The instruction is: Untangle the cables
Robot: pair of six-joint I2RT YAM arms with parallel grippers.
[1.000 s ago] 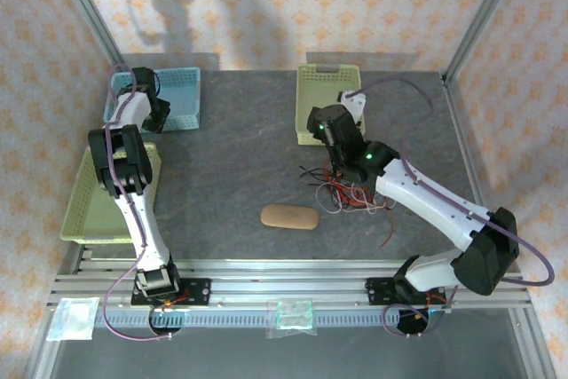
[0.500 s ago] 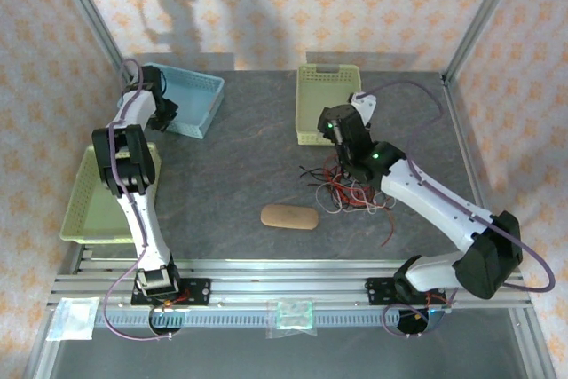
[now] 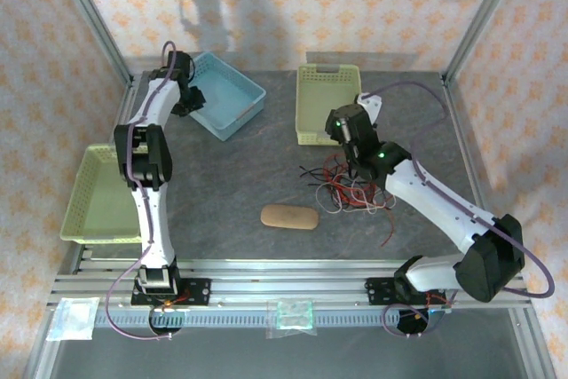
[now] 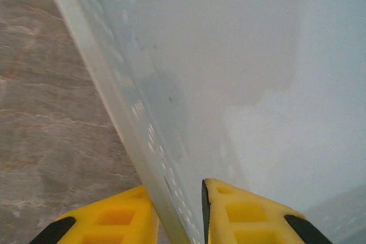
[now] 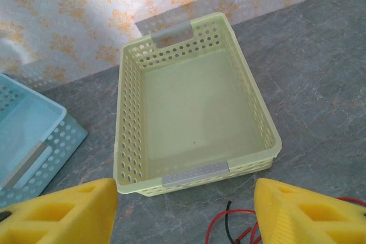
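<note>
- Top camera: high behind my bases, looking down, whole table [image 3: 231, 175] in frame.
- Left wrist camera: jammed against the blue basket [image 4: 240, 84] wall, my left gripper [image 4: 176, 192] at bottom edge.
- Right wrist camera: looking forward and down over my right gripper [image 5: 184, 190], yellow basket [image 5: 194, 107] near and centre. Blue basket at lower left, shared by all views.

table [image 3: 231, 175] | cables [image 3: 353, 191] | tan pad [image 3: 289, 217] | yellow basket [image 3: 324, 104] | blue basket [image 3: 232, 99]

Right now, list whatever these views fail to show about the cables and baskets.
- cables, top view: strands too thin and overlapped to count; the right arm covers part.
- cables, right wrist view: cut off by the bottom edge.
- blue basket, left wrist view: too close and blurred; its floor unreadable.
</note>
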